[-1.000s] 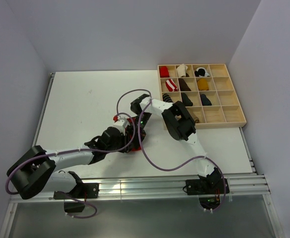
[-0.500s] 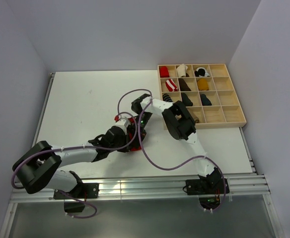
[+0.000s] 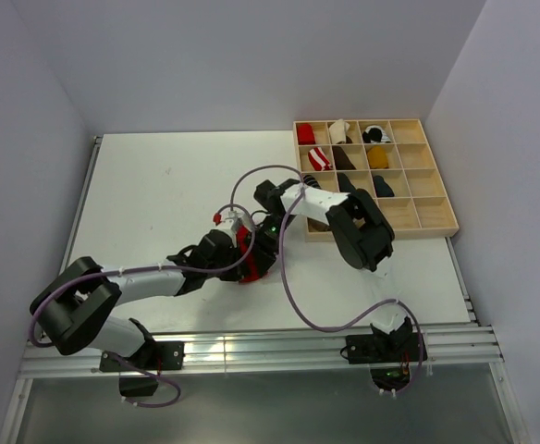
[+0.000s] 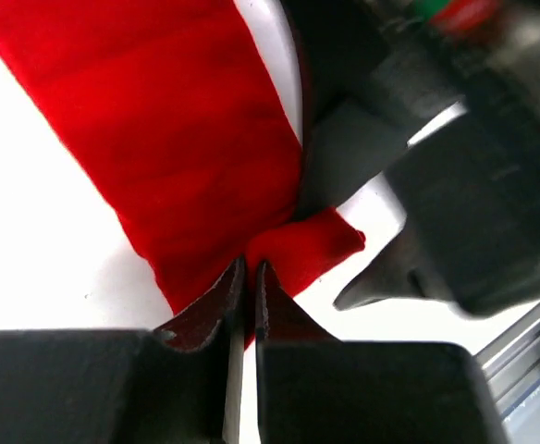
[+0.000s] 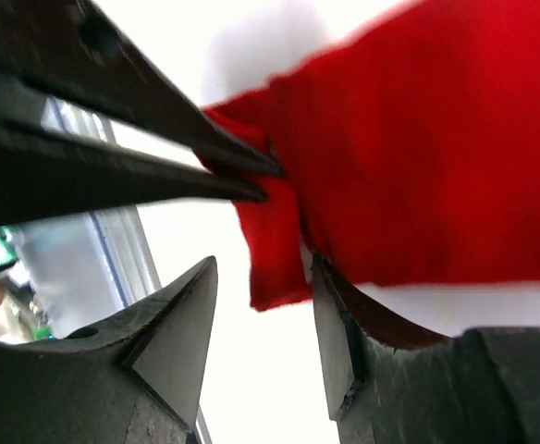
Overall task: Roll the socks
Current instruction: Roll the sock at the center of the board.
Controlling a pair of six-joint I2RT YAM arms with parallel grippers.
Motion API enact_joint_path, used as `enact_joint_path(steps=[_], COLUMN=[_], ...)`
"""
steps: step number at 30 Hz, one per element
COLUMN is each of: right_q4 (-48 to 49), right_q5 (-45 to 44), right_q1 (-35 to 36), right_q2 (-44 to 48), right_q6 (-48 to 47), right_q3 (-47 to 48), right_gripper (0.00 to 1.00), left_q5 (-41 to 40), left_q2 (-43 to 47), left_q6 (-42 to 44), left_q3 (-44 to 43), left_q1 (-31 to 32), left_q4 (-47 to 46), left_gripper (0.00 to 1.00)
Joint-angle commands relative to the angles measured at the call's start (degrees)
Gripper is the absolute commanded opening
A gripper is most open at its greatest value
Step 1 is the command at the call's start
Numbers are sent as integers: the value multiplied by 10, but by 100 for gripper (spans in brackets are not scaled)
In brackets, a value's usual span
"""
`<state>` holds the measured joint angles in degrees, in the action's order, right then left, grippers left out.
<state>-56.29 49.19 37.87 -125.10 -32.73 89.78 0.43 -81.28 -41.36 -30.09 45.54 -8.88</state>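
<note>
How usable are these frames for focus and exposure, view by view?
Top external: sharp, evenly lit, though the left arm and right arm hide most of the red sock. Left wrist: sock folds readable, the table blown to flat white, the right arm soft at right. Right wrist: the left gripper is a dark blurred wedge, the table likewise overexposed.

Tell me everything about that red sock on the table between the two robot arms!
The red sock is soft, bright red cloth with gentle creases, lying mostly flat on the white table. No pattern shows on it up close. One corner is bunched up into a little flap. The left gripper is shut on that flap, pinching it. The right gripper is open, with a finger on each side of the flap's end.
</note>
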Motion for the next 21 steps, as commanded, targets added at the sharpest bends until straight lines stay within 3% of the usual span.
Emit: enact_joint_path(steps=[1,7,15,19,21], right_q4=[106,217,351,411,450], right_q5=[-34,-77,-170,-218,-248], right_q1=[-15,-49,-58,-27,21], right_q2=[71,179,344,409,442], right_q6=[39,65,17,-53,-81], right_q3=[-35,-143,-283,-375,-407], right_gripper=[54,54,52,53,53], left_q5=[28,106,228,301,323], left_q2=[-24,-42,-112,-169,-190], left_q6=[-20,-27,-17,-13,-15], left_q3=[1,-62,-163,-197,-211], left_q1=[-28,-73,-121,-130,-135], left_q4=[87,201,313,356,369], left_gripper=[0,0,0,0,0])
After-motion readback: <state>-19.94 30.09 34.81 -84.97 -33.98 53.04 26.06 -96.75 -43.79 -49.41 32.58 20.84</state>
